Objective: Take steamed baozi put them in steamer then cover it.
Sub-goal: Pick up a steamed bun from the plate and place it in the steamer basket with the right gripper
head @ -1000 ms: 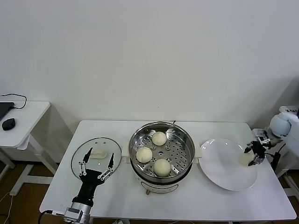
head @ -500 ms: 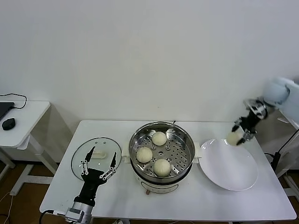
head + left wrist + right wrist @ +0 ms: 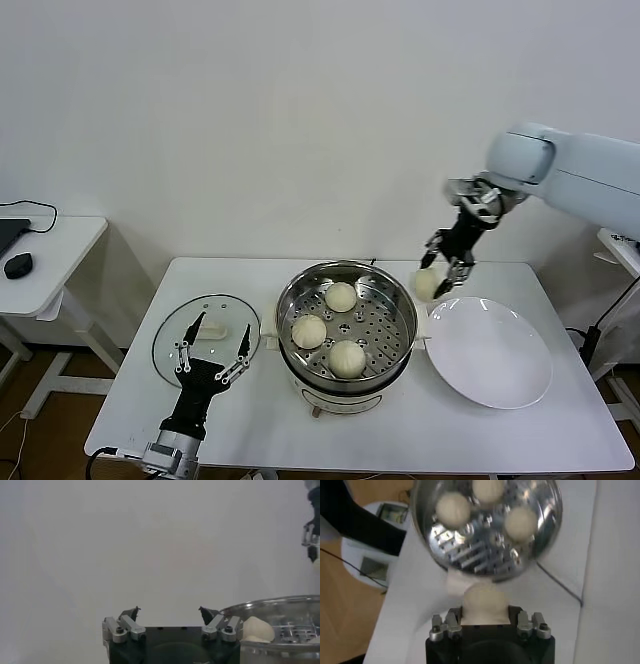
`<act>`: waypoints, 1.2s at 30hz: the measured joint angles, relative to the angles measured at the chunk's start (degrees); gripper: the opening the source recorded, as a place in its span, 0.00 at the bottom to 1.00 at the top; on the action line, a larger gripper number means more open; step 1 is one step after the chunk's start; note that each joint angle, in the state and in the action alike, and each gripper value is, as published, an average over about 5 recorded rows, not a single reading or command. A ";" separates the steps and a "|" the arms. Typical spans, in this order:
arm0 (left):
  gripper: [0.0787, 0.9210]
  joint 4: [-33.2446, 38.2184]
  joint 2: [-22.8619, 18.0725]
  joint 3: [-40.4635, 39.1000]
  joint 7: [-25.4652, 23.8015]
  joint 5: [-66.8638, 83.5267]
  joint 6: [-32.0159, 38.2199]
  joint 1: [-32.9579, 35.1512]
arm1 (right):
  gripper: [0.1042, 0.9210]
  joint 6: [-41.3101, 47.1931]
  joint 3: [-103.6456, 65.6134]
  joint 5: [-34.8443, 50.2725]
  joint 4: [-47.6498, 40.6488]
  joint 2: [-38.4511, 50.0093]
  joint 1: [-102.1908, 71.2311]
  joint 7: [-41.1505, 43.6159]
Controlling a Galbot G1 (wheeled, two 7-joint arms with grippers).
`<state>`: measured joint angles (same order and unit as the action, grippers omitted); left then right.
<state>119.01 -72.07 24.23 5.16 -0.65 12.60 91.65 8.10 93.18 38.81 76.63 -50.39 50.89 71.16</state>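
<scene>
A: What has changed?
B: The right pincer (image 3: 446,276), closed around the fourth baozi (image 3: 427,284), has carried it off the plate (image 3: 490,352); now it hangs at the steamer's (image 3: 346,330) three o'clock rim.
A: And the left pincer (image 3: 211,345)?
B: Wide open, empty, over the cover (image 3: 206,334). Setting the held baozi in the steamer comes next.

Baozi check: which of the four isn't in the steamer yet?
The baozi gripped by the right gripper, in the air beside the steamer rim; the other three lie on its perforated tray.
</scene>
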 measured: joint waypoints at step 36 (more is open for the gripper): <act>0.88 -0.95 0.15 1.50 0.11 0.37 0.42 -0.02 | 0.67 2.40 0.84 -3.67 -3.17 -11.05 -9.52 -4.68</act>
<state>118.06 -71.92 25.73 5.27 -0.28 13.02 91.63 10.49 94.02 35.14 73.46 -61.45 41.38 66.48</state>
